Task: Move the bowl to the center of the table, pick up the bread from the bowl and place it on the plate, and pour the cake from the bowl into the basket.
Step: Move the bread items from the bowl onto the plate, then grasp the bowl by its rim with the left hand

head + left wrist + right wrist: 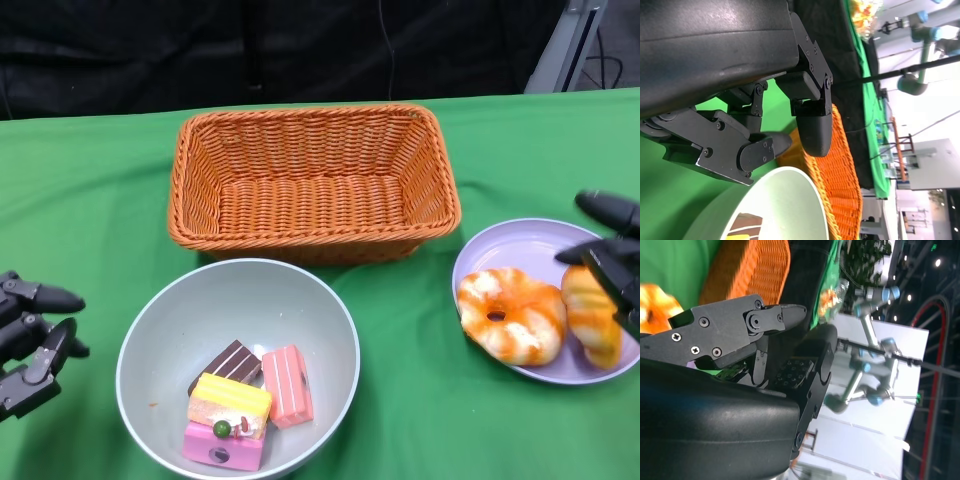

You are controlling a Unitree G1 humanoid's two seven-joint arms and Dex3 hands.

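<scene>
Bowl (160, 330), pale grey-green, sits near the front edge of the table (80, 200), a little left of the middle, just in front of the basket (312, 175). Inside it lie four cake pieces (245, 400): a brown one, a pink-striped one, a yellow one and a magenta one, bunched toward the near side. The orange wicker basket stands behind the bowl with nothing in it, its near rim close to the bowl's far rim but apart from it. To the right a lilac plate (520, 245) carries two orange-and-white breads (510, 312), a ring-shaped one and a longer one at the plate's right side.

A green cloth covers the table, and a black curtain hangs behind its far edge. Open cloth shows to the left of the bowl and between bowl and plate.

The left hand (30, 340) hovers at the left edge of the head view, apart from the bowl, fingers slightly apart and holding nothing; its wrist view shows the fingers (812, 125) above the bowl's rim and the basket beyond. The right hand (612, 255) hangs over the plate's right edge, beside the longer bread, fingers parted and gripping nothing.
</scene>
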